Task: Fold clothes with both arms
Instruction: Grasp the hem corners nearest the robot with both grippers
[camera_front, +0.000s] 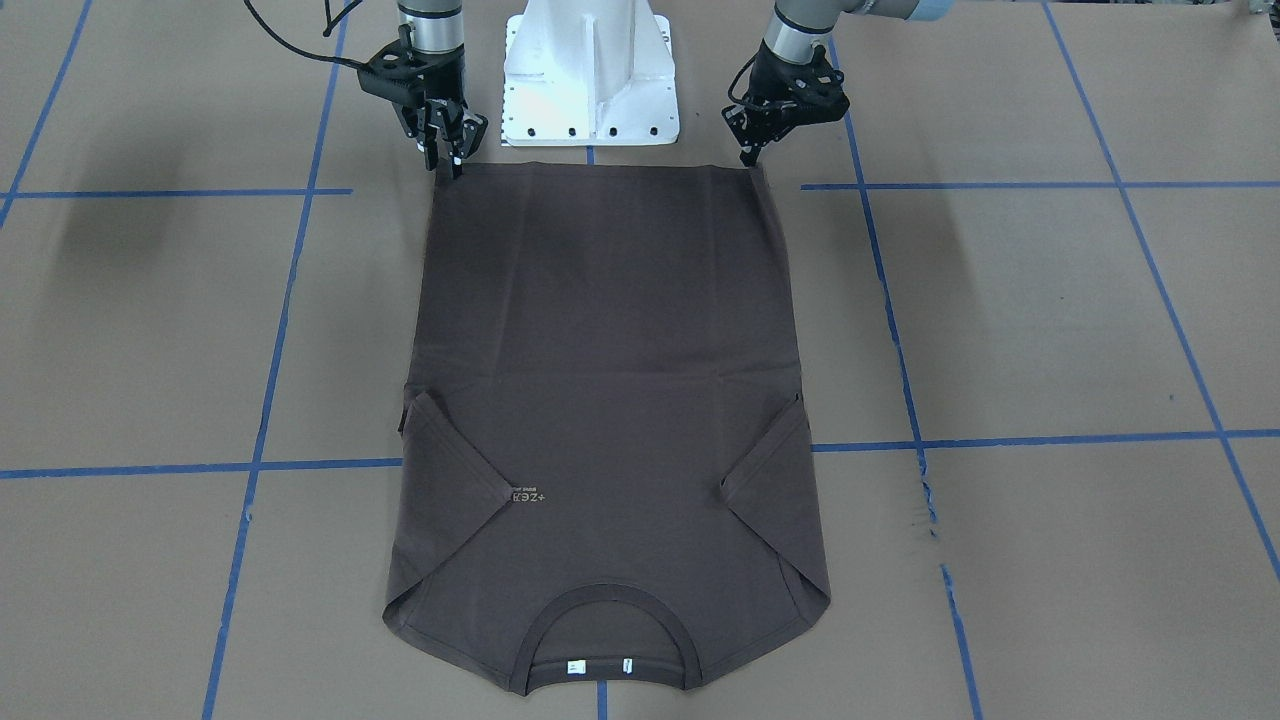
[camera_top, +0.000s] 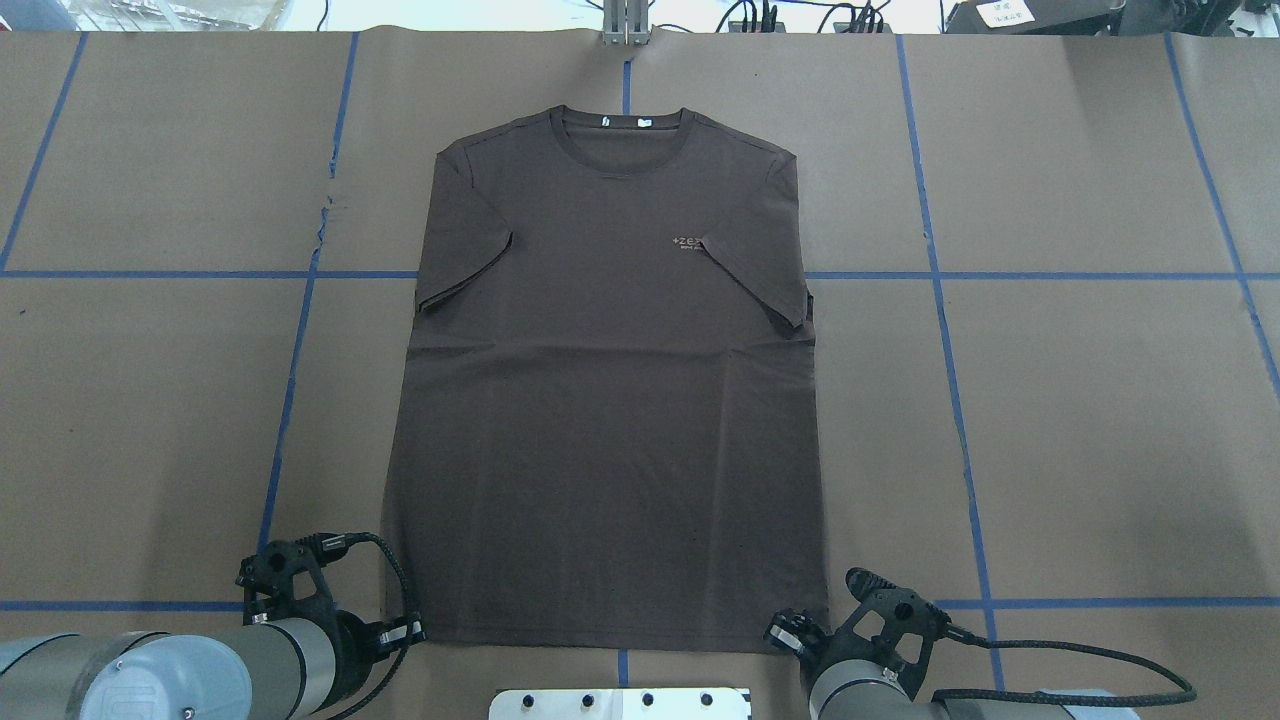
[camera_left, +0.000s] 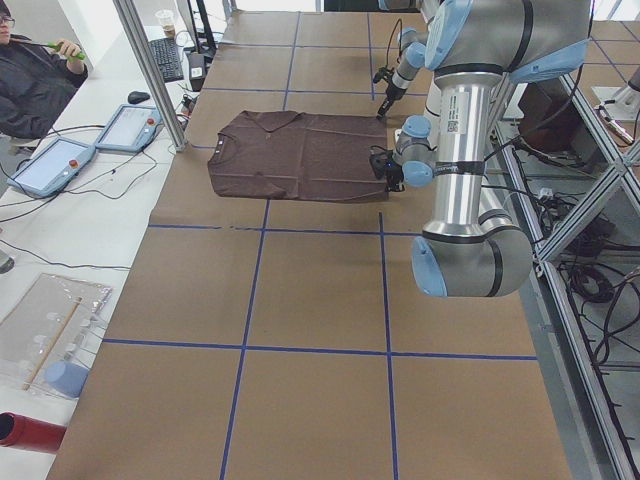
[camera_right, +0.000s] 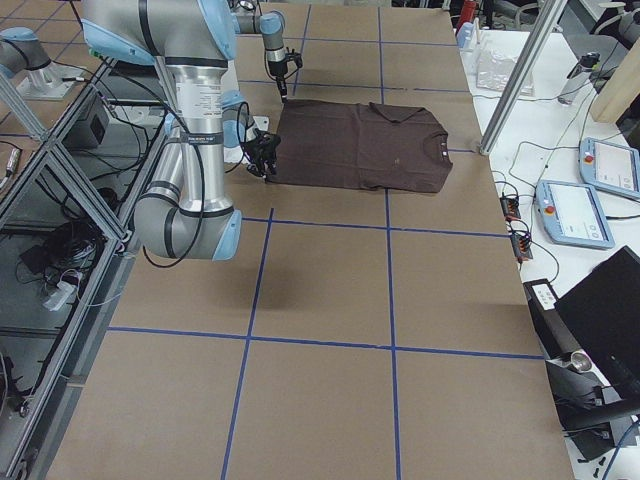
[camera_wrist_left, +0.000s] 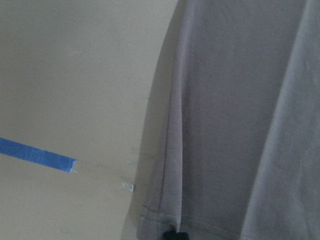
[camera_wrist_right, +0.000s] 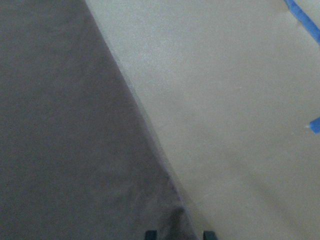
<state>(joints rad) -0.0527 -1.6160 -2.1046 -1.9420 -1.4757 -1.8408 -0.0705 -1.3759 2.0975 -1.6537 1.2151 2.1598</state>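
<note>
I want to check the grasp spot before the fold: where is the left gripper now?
In the overhead view the left gripper is at the bottom left, at the near hem corner of the T-shirt, left of the white pedestal.

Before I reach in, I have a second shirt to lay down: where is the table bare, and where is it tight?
Bare brown paper lies wide on both sides of the T-shirt, past each sleeve and long edge. It is crowded along the hem, where the left gripper, right gripper and white base pedestal stand close.
</note>
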